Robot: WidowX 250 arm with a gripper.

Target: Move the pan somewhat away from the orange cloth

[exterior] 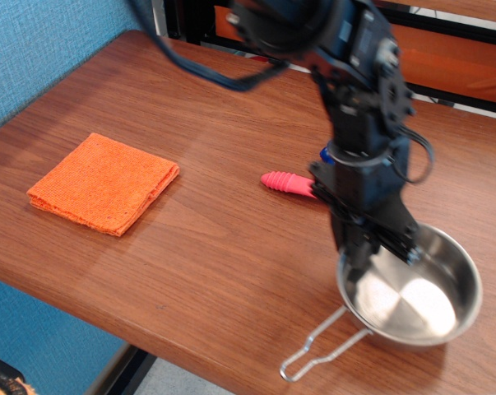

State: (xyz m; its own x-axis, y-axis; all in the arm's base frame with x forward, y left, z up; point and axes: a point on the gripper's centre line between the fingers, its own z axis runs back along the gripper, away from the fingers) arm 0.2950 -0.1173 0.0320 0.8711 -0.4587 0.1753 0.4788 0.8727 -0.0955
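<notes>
The shiny steel pan (424, 300) sits at the table's front right, its looped wire handle (317, 352) pointing front-left toward the table edge. My black gripper (359, 267) reaches down onto the pan's left rim and is shut on it. The orange cloth (102, 182) lies flat at the left of the table, far from the pan.
The pink handle of a fork (287, 183) shows left of my arm; its tines are hidden behind the arm. A bit of a blue object (324, 154) peeks out beside my wrist. The wooden table's front edge (190, 350) runs close under the pan handle.
</notes>
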